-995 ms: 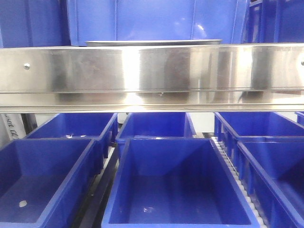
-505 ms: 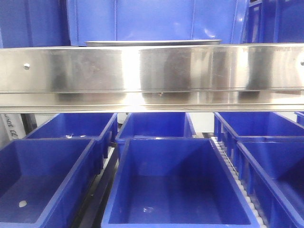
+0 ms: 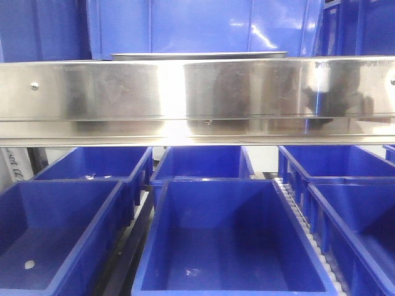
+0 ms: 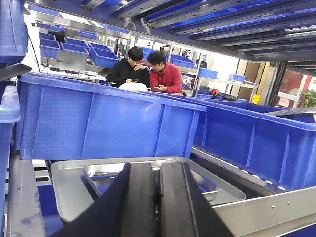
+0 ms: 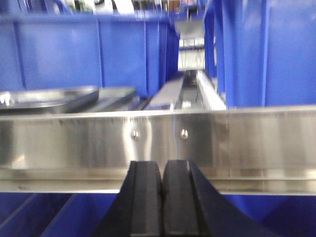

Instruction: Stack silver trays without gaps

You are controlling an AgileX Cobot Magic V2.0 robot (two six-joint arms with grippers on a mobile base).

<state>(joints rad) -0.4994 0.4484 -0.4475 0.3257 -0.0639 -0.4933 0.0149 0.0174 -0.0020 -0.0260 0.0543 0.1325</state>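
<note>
Nesting silver trays (image 4: 74, 192) sit behind shelf rail (image 3: 197, 98); both end effectors closed.

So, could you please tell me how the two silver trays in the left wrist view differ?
The outer tray is larger and sits on the shelf; the inner tray is smaller and lies inside it. The outer tray's floor shows as dull grey, while the inner tray's floor mirrors the blue bins. Both are shallow, rectangular, round-cornered steel pans, partly hidden by the shut left claw.

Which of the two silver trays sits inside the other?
The smaller tray, nested within the larger tray whose flat floor surrounds it, just beyond the left tool.
</note>
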